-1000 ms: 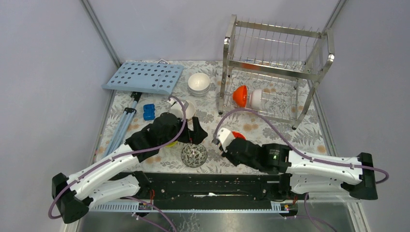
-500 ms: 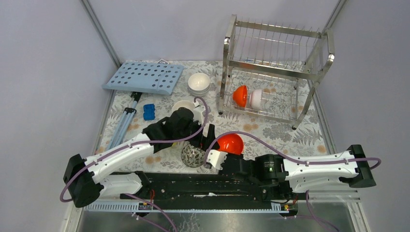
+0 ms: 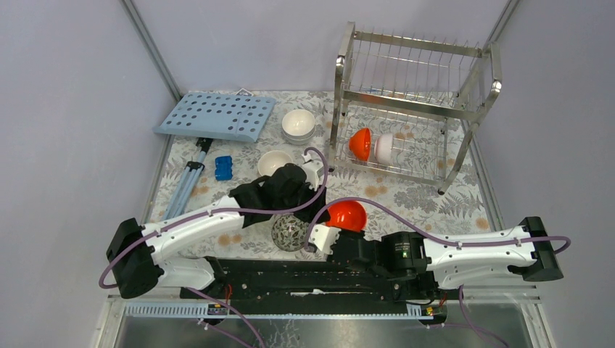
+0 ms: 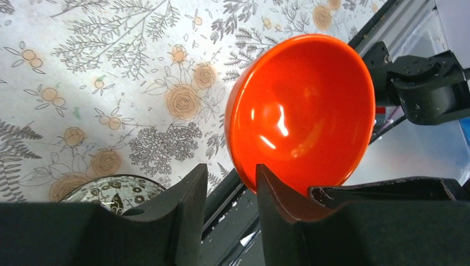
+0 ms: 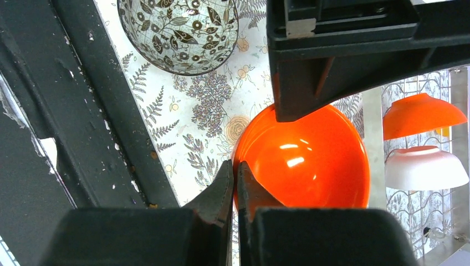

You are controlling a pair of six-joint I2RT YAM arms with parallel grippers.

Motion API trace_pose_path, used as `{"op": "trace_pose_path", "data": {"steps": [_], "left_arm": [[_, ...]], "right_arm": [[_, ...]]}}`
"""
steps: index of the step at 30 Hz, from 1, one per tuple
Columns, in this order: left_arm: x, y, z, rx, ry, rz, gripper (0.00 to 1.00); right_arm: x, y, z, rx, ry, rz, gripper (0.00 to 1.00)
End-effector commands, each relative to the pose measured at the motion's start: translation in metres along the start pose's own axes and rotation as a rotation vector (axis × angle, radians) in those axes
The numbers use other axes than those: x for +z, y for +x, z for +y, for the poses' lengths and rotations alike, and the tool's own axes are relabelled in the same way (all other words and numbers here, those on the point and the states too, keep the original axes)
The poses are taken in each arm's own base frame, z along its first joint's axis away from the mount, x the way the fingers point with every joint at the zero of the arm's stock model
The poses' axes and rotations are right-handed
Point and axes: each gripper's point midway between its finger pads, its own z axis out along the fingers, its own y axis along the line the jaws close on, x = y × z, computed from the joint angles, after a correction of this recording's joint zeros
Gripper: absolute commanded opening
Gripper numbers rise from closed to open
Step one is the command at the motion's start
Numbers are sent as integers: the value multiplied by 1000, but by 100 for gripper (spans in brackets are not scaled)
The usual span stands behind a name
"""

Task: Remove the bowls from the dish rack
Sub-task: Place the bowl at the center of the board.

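- Your right gripper (image 5: 235, 183) pinches shut on the orange-red bowl (image 5: 310, 160) rim.
- Your left gripper (image 4: 227, 194), half open, crowds that same bowl.
- The speckled bowl (image 5: 177, 33) sits just beside on the desk (image 4: 111, 83).

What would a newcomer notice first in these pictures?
The glossy orange-red bowl stands out near the front centre, pinched at its rim by the right gripper, with the left gripper close at its edge. At the far right, the tall steel dish rack holds another orange bowl and a white bowl on edge.
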Motion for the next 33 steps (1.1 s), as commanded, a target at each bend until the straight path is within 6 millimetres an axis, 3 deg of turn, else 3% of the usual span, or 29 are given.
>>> {"op": "trace_pose_path", "data": {"steps": [1,9,12,18,22,23,25,27,31,33], "left_arm": [[-1,-22,0,5,-46,-68,41],[11,-23,0,-34,-55,-58,47],[13,-22,-1,-36,-52,-51,40],[17,-18,-7,-34,-17,-34,2],[17,-20,-7,-48,-16,-49,0],[17,-21,-4,-53,-30,-62,0],[16,-26,4,-66,-68,-92,0],[15,-32,20,-101,-114,-122,0],[14,-41,65,-207,-209,-171,0],[14,-47,84,-240,-255,-198,0]], "right_arm": [[-5,-20,-10,49,42,-65,0],[3,-18,-8,56,64,-63,0],[5,-17,-8,57,72,-63,0],[7,-17,-7,67,80,-65,0],[6,-19,-5,96,67,-80,0],[5,-20,-4,112,63,-87,3],[3,-23,-2,157,42,-104,35],[-1,-26,-3,233,47,-117,60],[-9,-31,-15,423,110,-157,88],[-13,-34,-26,529,163,-191,90]]}}
